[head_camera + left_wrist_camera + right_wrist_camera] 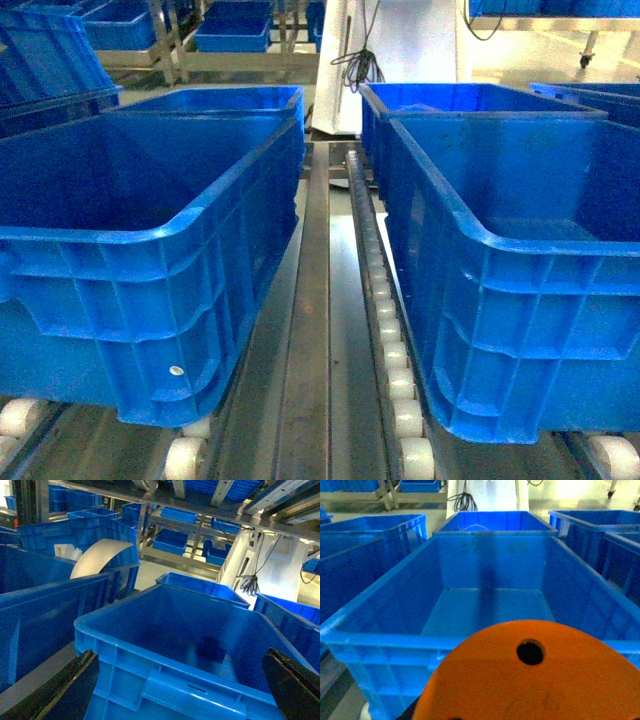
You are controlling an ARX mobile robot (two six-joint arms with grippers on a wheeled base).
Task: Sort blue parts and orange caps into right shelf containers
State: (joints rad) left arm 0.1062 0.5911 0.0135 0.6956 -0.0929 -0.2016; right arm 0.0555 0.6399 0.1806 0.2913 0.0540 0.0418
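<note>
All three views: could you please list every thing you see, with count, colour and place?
front crates: two, blue, on the shelf, left and right in the head view
rear crates: two behind them, more on racks beyond
shelf: one, silver rails with white rollers, between the crates
orange cap: one, orange with a dark hole, close before the right wrist camera, above the crate rim
dark part: one, inside a crate, left wrist view
cable: black, hanging behind
left gripper: black fingers apart; right gripper hidden

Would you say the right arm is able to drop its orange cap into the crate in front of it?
Probably yes: the orange cap sits just before the crate's near rim, and the open interior beyond shows nothing in the way.
</note>
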